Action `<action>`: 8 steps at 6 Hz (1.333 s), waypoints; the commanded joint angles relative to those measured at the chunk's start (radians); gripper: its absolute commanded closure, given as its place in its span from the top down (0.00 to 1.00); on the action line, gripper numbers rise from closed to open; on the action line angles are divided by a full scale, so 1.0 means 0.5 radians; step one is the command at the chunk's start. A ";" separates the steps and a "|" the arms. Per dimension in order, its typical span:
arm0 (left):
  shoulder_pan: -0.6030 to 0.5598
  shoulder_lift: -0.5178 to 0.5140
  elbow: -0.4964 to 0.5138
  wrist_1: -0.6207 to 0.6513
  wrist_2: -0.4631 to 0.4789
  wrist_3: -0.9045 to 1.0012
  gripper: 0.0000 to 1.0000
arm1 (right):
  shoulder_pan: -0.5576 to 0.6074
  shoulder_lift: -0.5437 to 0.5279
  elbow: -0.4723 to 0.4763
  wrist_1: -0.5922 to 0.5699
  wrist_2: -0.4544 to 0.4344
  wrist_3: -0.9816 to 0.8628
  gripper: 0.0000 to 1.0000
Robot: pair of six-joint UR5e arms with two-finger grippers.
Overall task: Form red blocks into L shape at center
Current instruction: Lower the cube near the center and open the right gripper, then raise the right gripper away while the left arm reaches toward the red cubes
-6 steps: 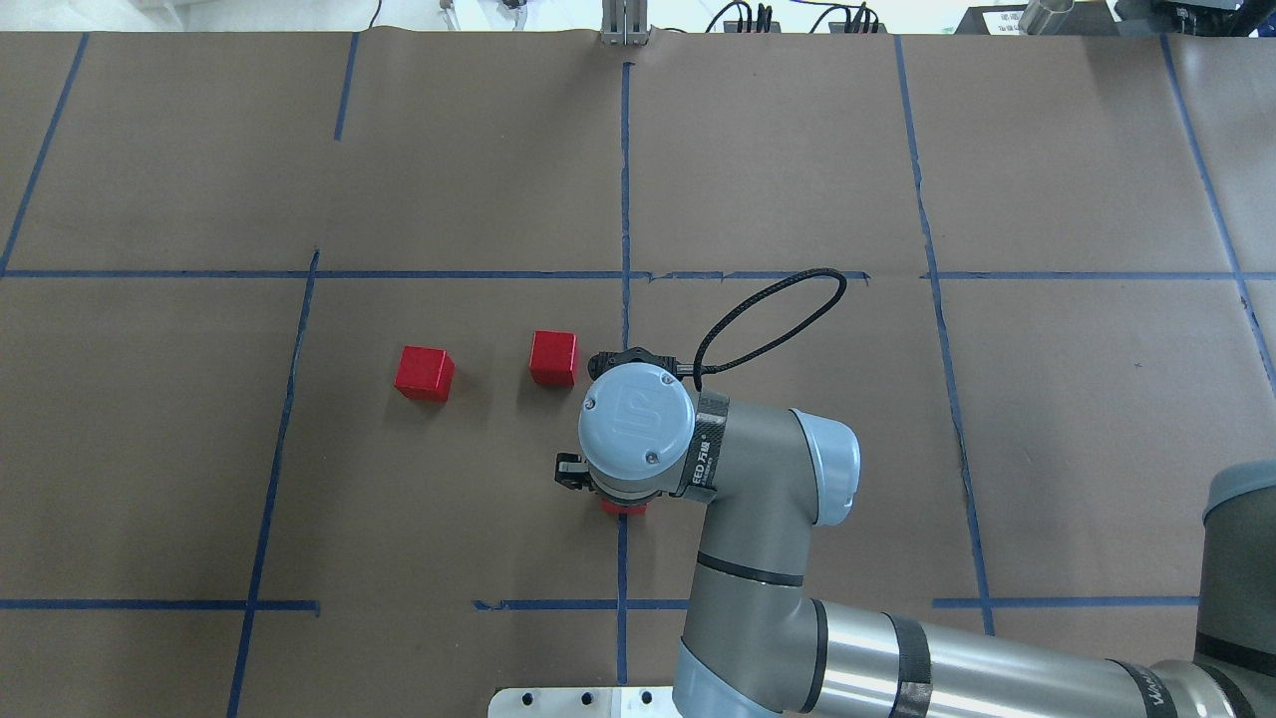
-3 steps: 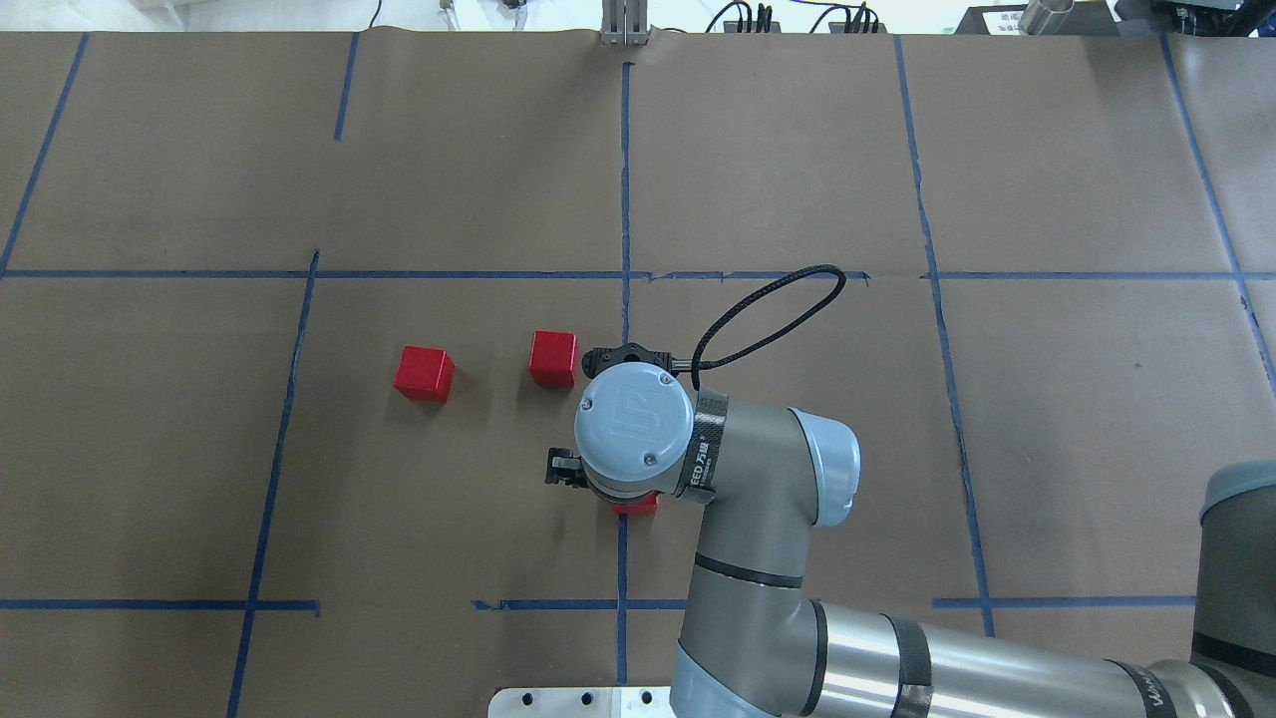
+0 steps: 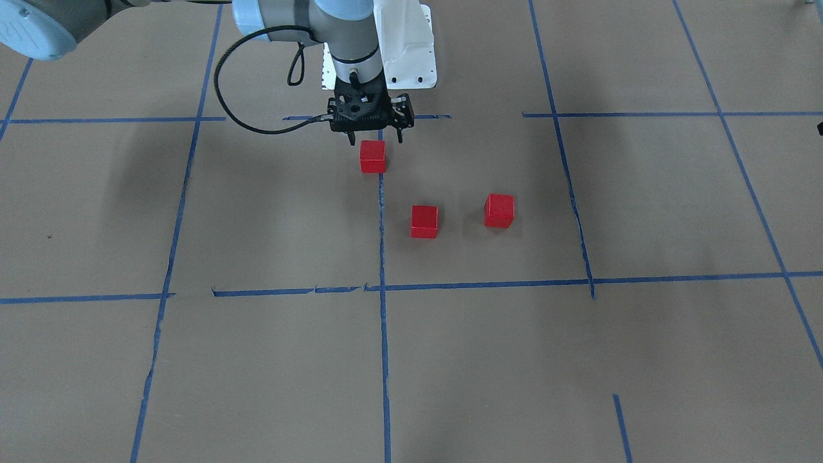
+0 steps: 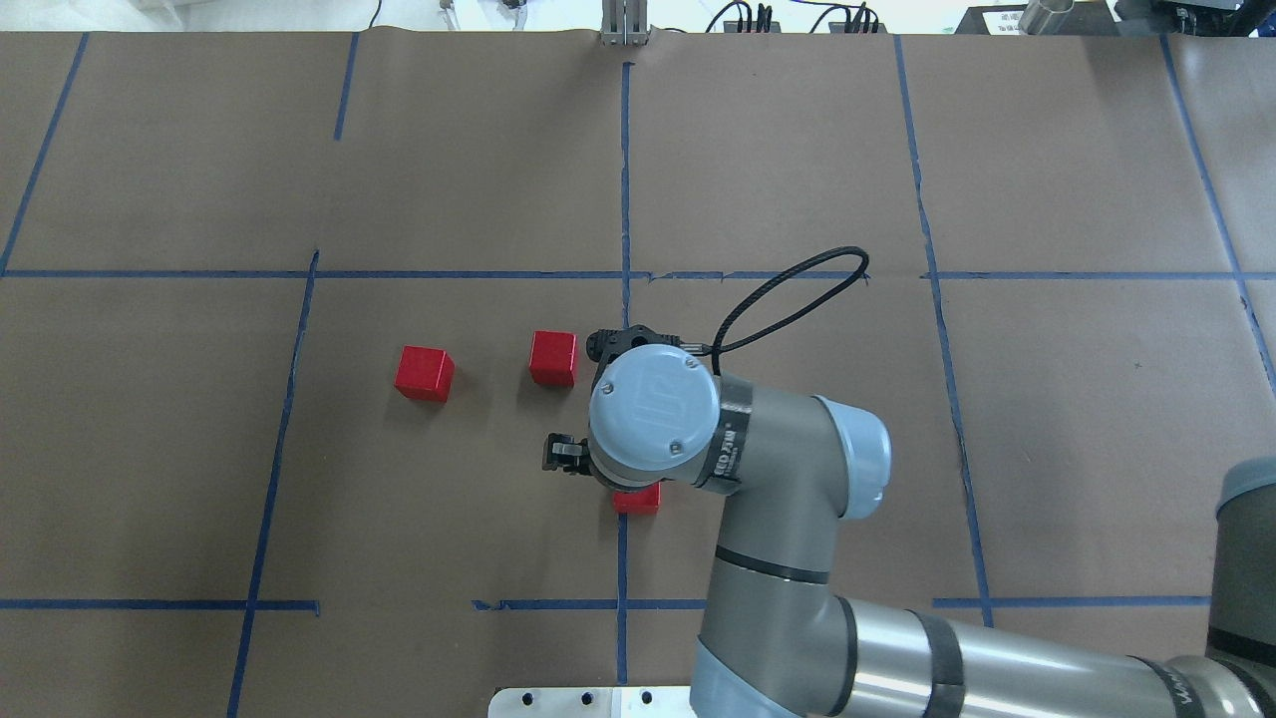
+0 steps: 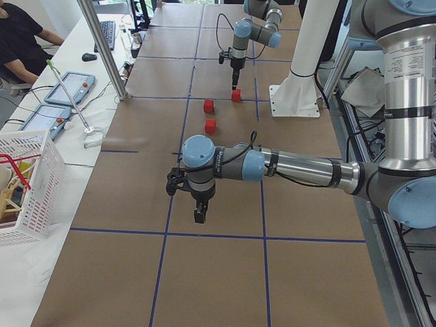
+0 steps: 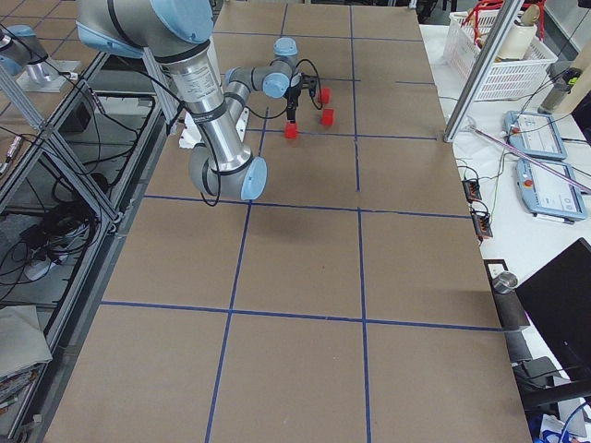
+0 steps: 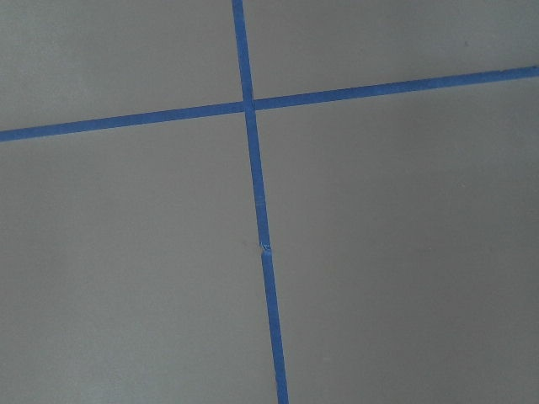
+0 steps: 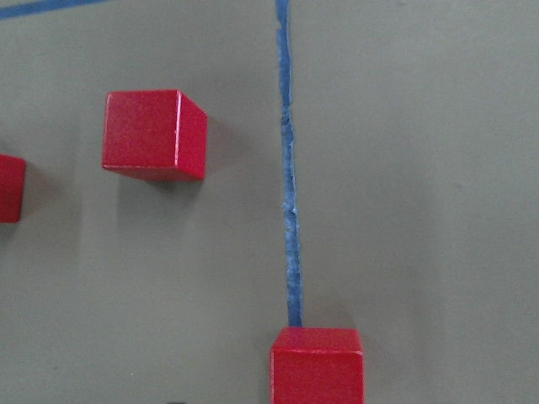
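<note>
The right gripper (image 3: 375, 137), jaws wide, is hovering over the block (image 3: 373, 157) on the line (image 3: 382, 257); lifting straight likely avoids nudging it

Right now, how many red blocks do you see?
3: one block on the middle tape line under the right end effector, second block left of that line, third block farther left.

Blocked at mid-length near the robot-side edge by the right arm (image 4: 788, 469), with the right gripper (image 3: 376, 137) hanging right over the nearest red block (image 3: 373, 157), jaws spread wider than it. Tight lanes between that block, the middle red block (image 3: 424, 221) and the outer red block (image 3: 499, 211). Crossed toward the left end by the left arm (image 5: 293, 167), high over bare surface (image 3: 578, 373). Open along the operators' edge and both its corners.
</note>
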 commanded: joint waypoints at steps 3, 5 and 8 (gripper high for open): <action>0.382 -0.036 -0.068 -0.546 -0.304 -0.520 1.00 | 0.680 -0.314 0.548 -0.267 0.630 -0.222 1.00; 0.760 -0.222 -0.078 -0.934 -0.216 -1.215 1.00 | 1.046 -0.617 0.552 -0.255 0.936 -0.746 1.00; 1.603 -0.835 -0.102 -0.942 0.582 -2.148 1.00 | 1.274 -0.915 0.549 -0.255 1.074 -1.196 1.00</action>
